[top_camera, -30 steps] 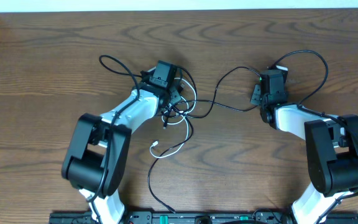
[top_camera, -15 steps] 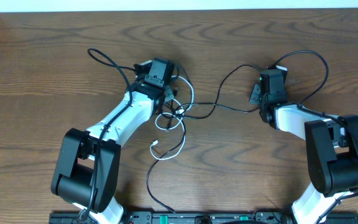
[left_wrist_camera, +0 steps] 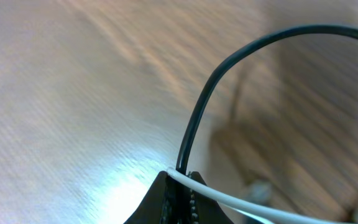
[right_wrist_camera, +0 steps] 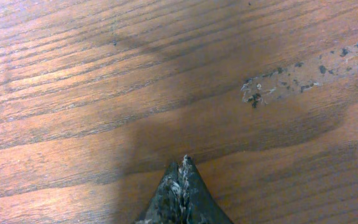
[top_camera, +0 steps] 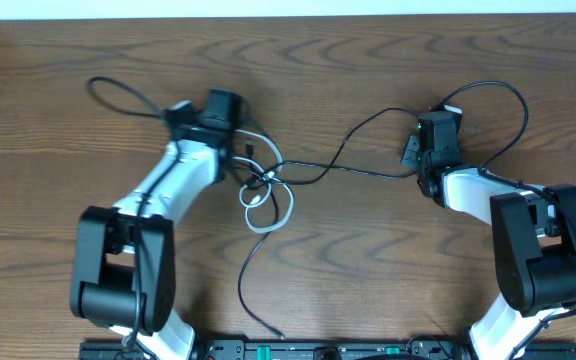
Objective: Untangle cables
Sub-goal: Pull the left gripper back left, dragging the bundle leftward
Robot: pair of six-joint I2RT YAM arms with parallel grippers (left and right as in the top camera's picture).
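Observation:
My left gripper (top_camera: pixel 233 135) sits at the upper left of the table, shut. In the left wrist view the black cable (left_wrist_camera: pixel 197 112) rises in an arc from between the closed fingertips of the left gripper (left_wrist_camera: pixel 180 177), and the white cable (left_wrist_camera: pixel 241 202) leaves them to the right. The white cable (top_camera: pixel 268 215) lies in small loops just below, knotted with the black cable (top_camera: pixel 348 168), which runs right to my right gripper (top_camera: pixel 413 155). The right wrist view shows the right gripper (right_wrist_camera: pixel 182 163) with jaws pressed together just above bare wood, no cable visible between them.
The arm's own wire loops out left of the left wrist (top_camera: pixel 108 90), and another arcs right of the right wrist (top_camera: pixel 513 110). A black cable tail runs to the front rail (top_camera: pixel 253 310). A scuffed patch (right_wrist_camera: pixel 291 84) marks the wood ahead of the right gripper.
My left gripper has travelled left, dragging the tangle with it. The white cable's loose end has drawn up into tight loops and the black run to the right has straightened. The right arm stayed put.

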